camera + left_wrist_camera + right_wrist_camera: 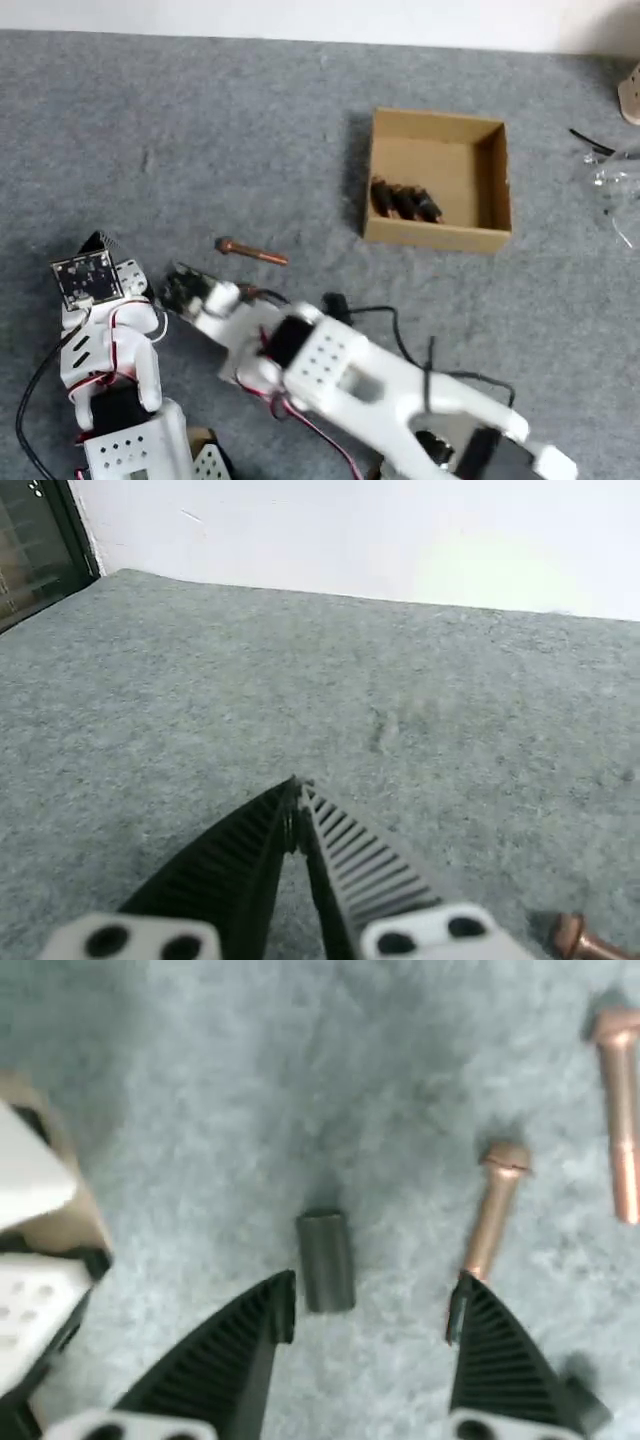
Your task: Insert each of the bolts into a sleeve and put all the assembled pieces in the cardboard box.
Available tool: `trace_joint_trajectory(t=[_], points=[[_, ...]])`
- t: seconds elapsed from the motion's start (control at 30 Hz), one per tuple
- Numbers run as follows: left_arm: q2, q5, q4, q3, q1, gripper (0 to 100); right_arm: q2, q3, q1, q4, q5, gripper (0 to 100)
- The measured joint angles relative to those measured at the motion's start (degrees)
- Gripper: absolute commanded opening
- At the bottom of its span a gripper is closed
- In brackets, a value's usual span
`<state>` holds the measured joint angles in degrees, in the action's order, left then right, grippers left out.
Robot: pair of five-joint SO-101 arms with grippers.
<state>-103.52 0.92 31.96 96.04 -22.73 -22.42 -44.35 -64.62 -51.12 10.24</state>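
Counting up: two pincers, two sleeves (325, 1260), two bolts (497, 1205), three assembled pieces (405, 203). Left pincer (297, 815), farthest left of the cardboard box (437, 238), is clenched shut on nothing. Right pincer (370, 1300) gapes wide, empty; one sleeve lies between its fingertips (265, 1320), one bolt beside a tip, the other bolt (620, 1110) nearer the box. Pieces sit inside the box.

The bench (250, 120) is covered in rough, matt grey cloth like felt. A bolt (497, 1210) and a second bolt (622, 1110) are copper-toned metal with a dull sheen. The sleeves are dark, smooth and matt. The box (437, 237) is plain brown cardboard. The arm casings (370, 385) are smooth white plastic, and the jaws are ribbed matt black.
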Motion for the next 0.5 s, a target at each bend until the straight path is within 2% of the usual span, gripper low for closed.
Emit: trace_joint_trajectory(t=[0.17,0.5], points=[[0.0,-0.1,0.0,0.0,0.0,2,-0.3,-3.3,-1.1,1.5,1.7,21.9],[0.0,-0.1,0.0,0.0,-0.1,2,14.9,1.6,-1.1,2.2,2.3,21.9]])
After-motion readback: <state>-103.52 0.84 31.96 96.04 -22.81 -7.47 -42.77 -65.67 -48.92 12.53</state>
